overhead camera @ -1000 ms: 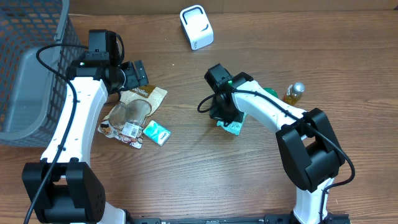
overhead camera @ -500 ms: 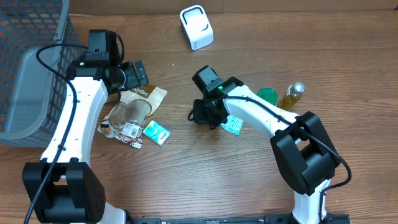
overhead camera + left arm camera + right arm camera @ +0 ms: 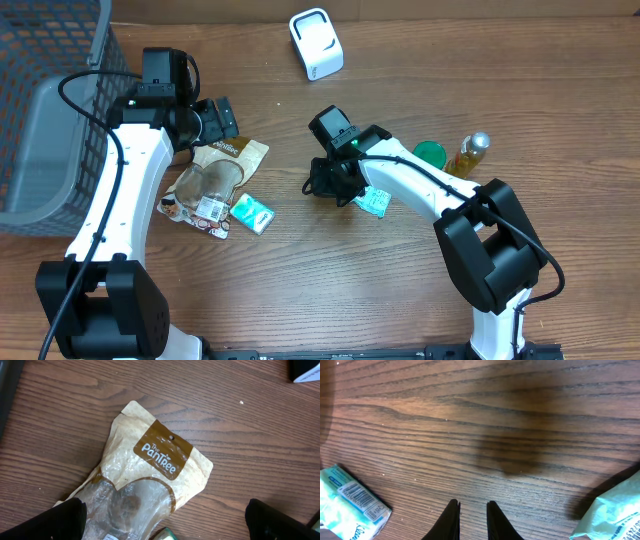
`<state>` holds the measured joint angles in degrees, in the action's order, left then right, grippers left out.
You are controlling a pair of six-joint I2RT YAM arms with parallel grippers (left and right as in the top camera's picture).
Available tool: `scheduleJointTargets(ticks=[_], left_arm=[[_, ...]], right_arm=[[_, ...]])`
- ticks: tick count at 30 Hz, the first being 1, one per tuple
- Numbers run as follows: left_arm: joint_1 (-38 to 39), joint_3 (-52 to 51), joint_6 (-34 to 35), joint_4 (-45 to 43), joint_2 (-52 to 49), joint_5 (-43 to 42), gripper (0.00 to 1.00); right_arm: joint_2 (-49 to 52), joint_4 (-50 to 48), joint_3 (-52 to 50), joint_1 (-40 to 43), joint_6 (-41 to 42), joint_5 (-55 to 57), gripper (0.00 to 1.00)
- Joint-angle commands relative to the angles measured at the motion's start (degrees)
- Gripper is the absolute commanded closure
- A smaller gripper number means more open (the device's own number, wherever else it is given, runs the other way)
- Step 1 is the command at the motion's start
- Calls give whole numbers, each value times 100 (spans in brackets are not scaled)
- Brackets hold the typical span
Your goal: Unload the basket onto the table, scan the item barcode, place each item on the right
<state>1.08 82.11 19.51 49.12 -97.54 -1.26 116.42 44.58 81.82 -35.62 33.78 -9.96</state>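
Note:
A white barcode scanner [image 3: 316, 43] stands at the back of the table. One teal packet [image 3: 375, 202] lies flat beside my right arm, and its corner [image 3: 612, 515] shows at the lower right of the right wrist view. My right gripper [image 3: 320, 185] hangs left of it, over bare wood. Its jaws [image 3: 472, 520] stand a narrow gap apart with nothing between them. A second teal packet [image 3: 252, 213] carries a barcode label [image 3: 352, 492]. My left gripper [image 3: 215, 120] is wide open above a brown Pantree pouch [image 3: 150, 465], holding nothing.
A grey mesh basket [image 3: 45, 150] fills the left edge. A green lid [image 3: 430, 153] and a small bottle [image 3: 470, 150] stand to the right of my right arm. The pouch [image 3: 215, 180] and second packet lie together at left centre.
My right gripper has moved left, off the teal packet, which now lies on the table. Its jaws have parted slightly. The left arm has not moved.

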Motion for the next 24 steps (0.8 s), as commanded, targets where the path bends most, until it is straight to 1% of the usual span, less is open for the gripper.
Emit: scheduleJointTargets(ticks=[1,6,10,14,20,24], left_arm=[[-17,-15,-22,-7,-61,20,0],[-17,-15,-22,-7,-61,20,0],[-17,-15,-22,-7,-61,20,0],[-17,-15,-22,-7,-61,20,0],[-17,-15,-22,-7,-61,20,0],[-17,-15,-22,-7,-61,20,0]], right_arm=[[-144,-26,-50,-7,-42,138,86],[-142,55,-59,-7,-42,136,85],[-142,7,-201,-7,-13,136,81],[-142,-345,-551,-2,74,214,81],[-142,-374,-765,44,393,857,81],[-142,-271,-774,118,444,931,82]])
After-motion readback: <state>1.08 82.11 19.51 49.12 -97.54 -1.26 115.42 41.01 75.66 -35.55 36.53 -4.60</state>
